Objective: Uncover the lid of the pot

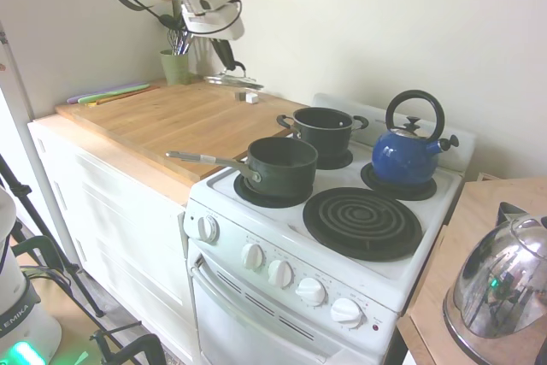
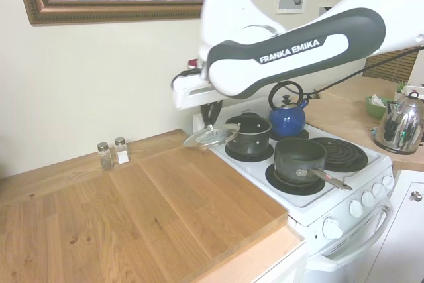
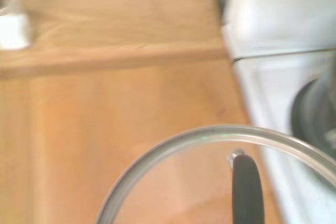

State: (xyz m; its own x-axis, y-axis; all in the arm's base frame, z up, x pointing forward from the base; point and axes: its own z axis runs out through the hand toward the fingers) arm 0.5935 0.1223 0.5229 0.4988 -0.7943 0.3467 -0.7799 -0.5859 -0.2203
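Your pincer holds the lid by its black handle, clear of the pot, which stands open on the rear burner. The lid hangs tilted over the worktop beside the stove, so uncovering looks nearly done; I'd judge you next need to lower it flat onto the wood and let go. The wrist view shows the glass rim over bare wood; the first exterior view alone shows the pot open from the front
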